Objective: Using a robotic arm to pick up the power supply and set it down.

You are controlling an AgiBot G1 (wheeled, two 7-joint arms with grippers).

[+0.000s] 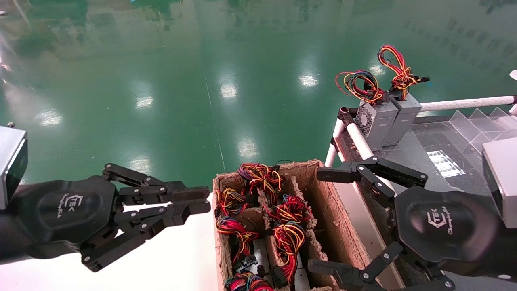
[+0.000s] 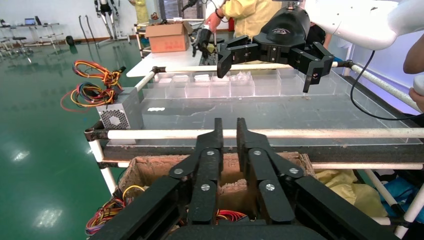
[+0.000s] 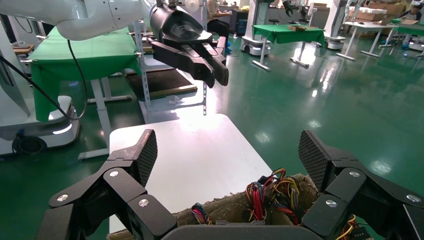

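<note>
My right gripper (image 1: 329,220), wide open and empty, sits nearest the boxed power supplies (image 1: 288,236) at its nine o'clock.

I am working in a factory-like robot workshop, glossy green floor (image 1: 202,81), white pipe-frame bench (image 2: 260,134), tables with green cloth (image 3: 287,32), cardboard box (image 2: 168,37), worker in yellow coat (image 2: 250,15) behind.

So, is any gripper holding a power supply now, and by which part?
Nothing is held. The right gripper is wide open above the cardboard box, empty. The left gripper is shut on nothing, beside the box.
</note>
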